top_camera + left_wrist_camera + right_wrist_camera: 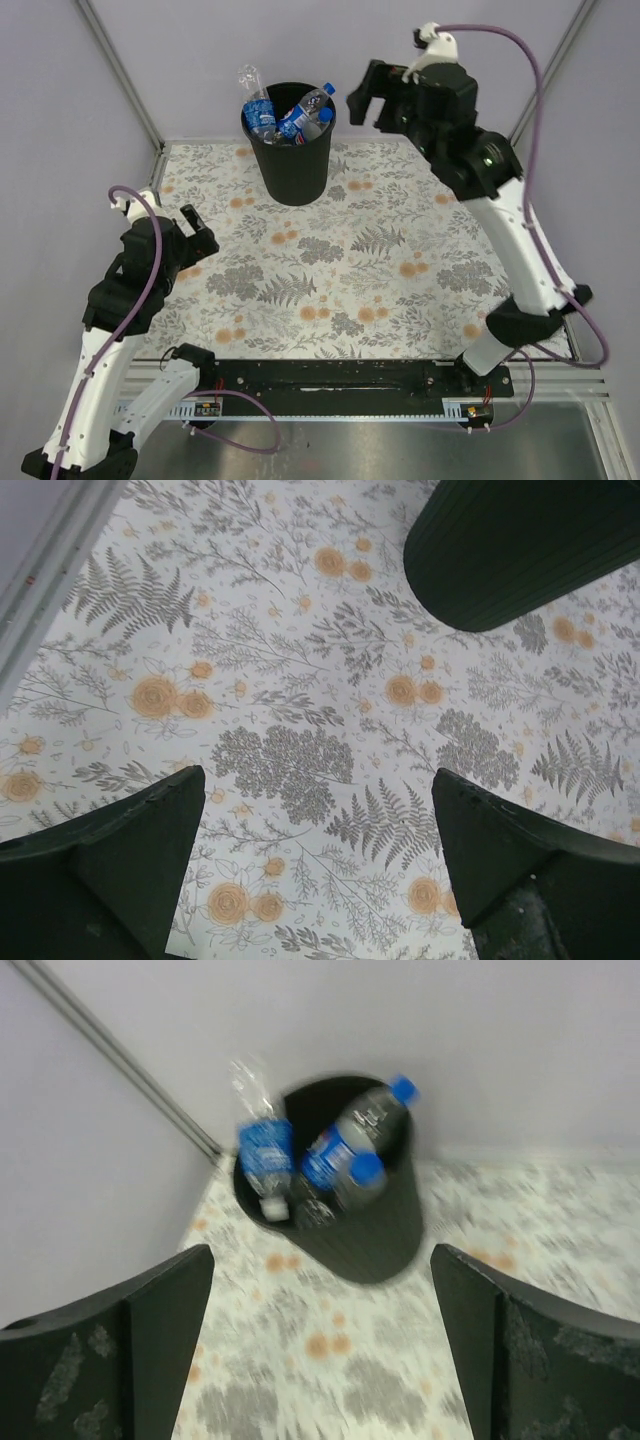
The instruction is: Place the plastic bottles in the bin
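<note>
Floral tabletop (300, 290), no bottle visible on it. Lower left: left end effector (197, 238) released, empty. Upper centre: bin (295, 172) holds plastic bottles (290, 118), tops above rim. Upper right: right end effector (362, 100) released, empty. Task looks done.

Bright, even, soft-shadowed light throughout; right wrist view motion-blurred, the other two sharp.
</note>
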Robot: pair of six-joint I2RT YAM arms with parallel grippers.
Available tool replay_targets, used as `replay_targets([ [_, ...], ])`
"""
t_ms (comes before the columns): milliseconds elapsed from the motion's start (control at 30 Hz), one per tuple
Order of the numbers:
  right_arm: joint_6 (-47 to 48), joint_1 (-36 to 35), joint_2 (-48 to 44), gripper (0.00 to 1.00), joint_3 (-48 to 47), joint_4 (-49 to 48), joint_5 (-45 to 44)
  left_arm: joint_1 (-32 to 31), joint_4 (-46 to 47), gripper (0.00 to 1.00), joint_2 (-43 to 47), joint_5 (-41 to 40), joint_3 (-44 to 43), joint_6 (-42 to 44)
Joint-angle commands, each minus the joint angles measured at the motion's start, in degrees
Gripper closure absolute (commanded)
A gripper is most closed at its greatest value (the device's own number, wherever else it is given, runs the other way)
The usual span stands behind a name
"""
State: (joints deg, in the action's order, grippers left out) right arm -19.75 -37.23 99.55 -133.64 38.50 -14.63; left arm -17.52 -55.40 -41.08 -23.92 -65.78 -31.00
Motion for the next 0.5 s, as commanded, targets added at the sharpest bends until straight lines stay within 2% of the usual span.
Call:
replay_targets([
  [0,-2.83,-0.12,-8.82,0.01,14.94,22.29,-12.50,0.29,3.36,0.01,-1.63,6.60,1.88,-1.16],
  [133,-4.77,-0.12,-20.94,0.01,36.90,24.79,-18.85,0.29,3.54,0.01,-3.04,6.88,1.79,-0.46],
  [300,-6.61,-0.21,-38.96,0.01,64.34,16.97,-23.07,0.29,4.95,0.01,-2.16,4.67,4.60,0.15],
  [467,-9.95,-0.21,-53.56,0.01,77.73,13.89,-22.72,0.29,5.74,0.01,-1.81,9.41,6.45,0.15],
])
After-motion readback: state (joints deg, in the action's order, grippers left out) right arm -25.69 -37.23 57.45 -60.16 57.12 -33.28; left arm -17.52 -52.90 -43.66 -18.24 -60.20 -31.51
